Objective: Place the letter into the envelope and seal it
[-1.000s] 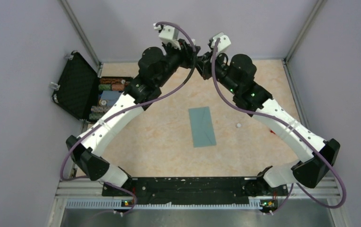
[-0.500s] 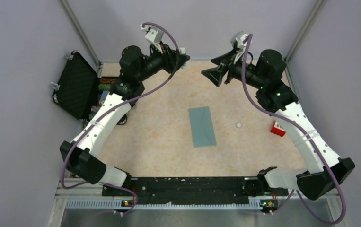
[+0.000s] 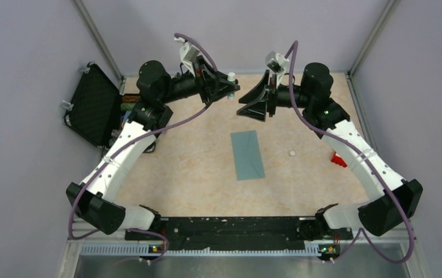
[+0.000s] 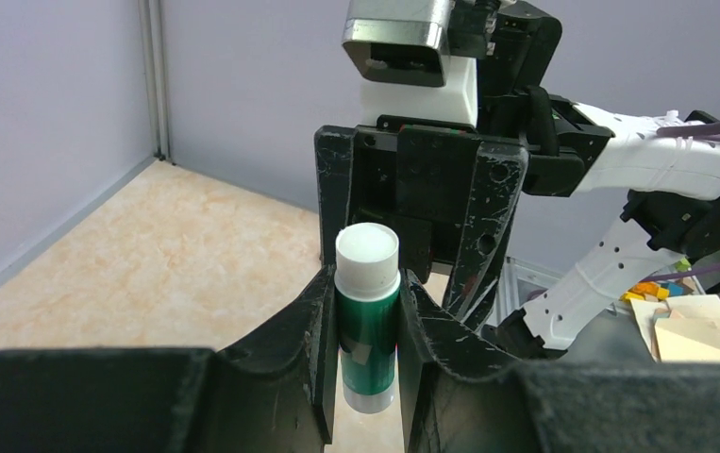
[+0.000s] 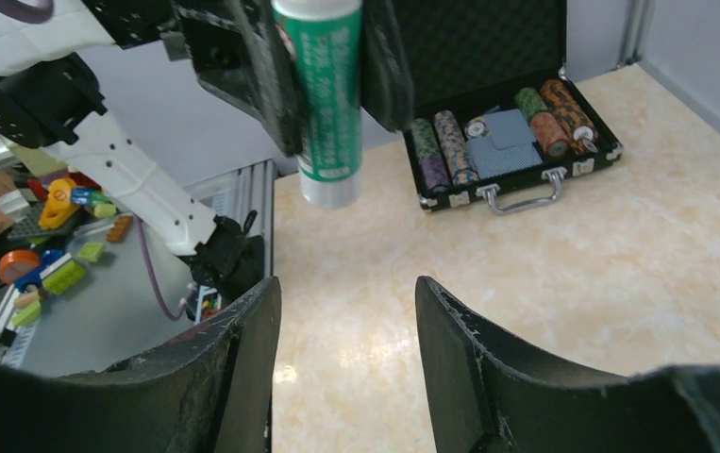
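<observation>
A green glue stick (image 4: 367,316) is gripped in the left jaws, high over the far end of the surface (image 3: 195,168). The right jaws stand open just before it, holding nothing. If the glue stick is met off-centre, it could be twisted loose and dropped. The envelope (image 3: 248,154) lies flat mid-surface, well apart from both. Counted: one envelope, one glue stick, one small white piece (image 3: 291,153), one open case (image 3: 94,104).

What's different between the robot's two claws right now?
The left gripper is closed on a green glue stick; the right gripper holds nothing. The left gripper's fingers sit close together, the right gripper's stand wide apart. Both are black, raised above the table, and face each other.
</observation>
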